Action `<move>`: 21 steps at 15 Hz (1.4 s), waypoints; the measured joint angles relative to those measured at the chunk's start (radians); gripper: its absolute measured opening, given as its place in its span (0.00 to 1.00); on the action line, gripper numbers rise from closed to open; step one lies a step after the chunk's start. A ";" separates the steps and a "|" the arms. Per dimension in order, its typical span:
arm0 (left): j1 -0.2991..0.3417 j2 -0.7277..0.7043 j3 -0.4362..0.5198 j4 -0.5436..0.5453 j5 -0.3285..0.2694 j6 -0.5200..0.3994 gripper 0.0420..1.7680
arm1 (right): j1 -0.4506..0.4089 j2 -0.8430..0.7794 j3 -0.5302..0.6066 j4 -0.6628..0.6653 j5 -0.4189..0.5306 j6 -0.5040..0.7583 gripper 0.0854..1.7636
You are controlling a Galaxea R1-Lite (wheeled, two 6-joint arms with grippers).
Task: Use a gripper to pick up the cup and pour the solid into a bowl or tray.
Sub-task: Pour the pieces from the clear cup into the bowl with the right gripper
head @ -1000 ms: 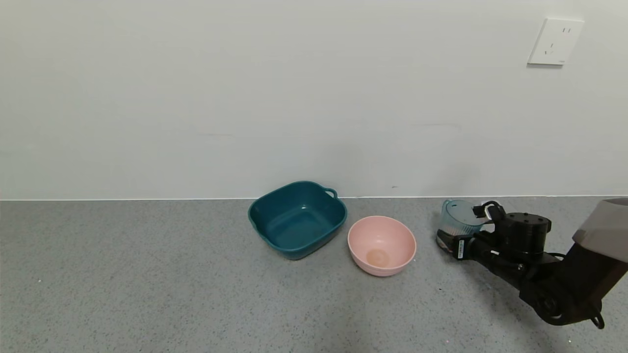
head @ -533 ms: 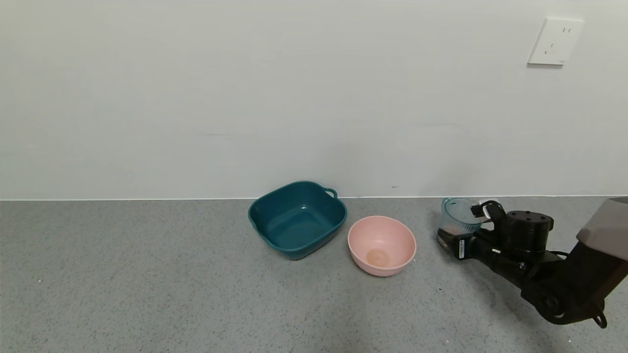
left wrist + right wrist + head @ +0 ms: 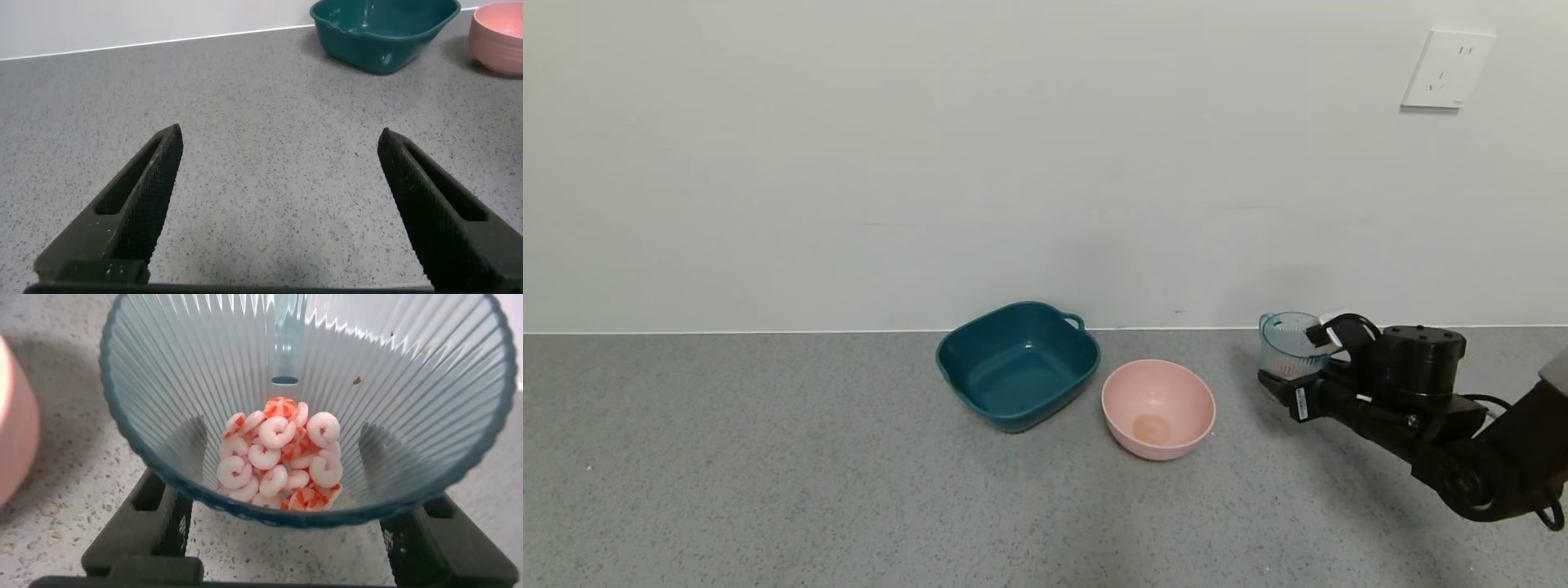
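Note:
My right gripper [image 3: 1286, 377] is shut on the translucent blue-green ribbed cup [image 3: 1288, 341] and holds it upright a little above the counter, right of the pale pink bowl [image 3: 1158, 407]. In the right wrist view the cup [image 3: 163, 457] fills the frame between my two black fingers [image 3: 167, 523]. The solid [image 3: 282, 457], a small pile of white and orange-red ring-shaped pieces, lies in the cup's bottom. The pink bowl's edge shows there too [image 3: 12, 433]. My left gripper [image 3: 278, 140] is open and empty over bare counter, outside the head view.
A dark teal squarish tub [image 3: 1018, 364] with handles stands left of the pink bowl, near the wall; it also shows in the left wrist view [image 3: 384, 28] beside the bowl [image 3: 498, 26]. Grey speckled counter lies in front of them. A wall socket [image 3: 1447, 69] is at upper right.
My right gripper has lifted the cup off the counter and raised it. The bowl and tub have not moved.

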 joint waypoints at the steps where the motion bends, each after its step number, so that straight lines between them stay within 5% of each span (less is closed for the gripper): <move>1: 0.000 0.000 0.000 0.000 0.000 0.000 0.97 | 0.004 -0.021 -0.011 0.031 0.000 -0.014 0.73; 8: 0.000 0.000 0.000 0.000 0.000 0.000 0.97 | 0.064 -0.134 -0.129 0.199 -0.087 -0.149 0.73; 21: 0.000 0.000 0.000 0.000 0.000 0.000 0.97 | 0.191 -0.163 -0.216 0.263 -0.249 -0.509 0.73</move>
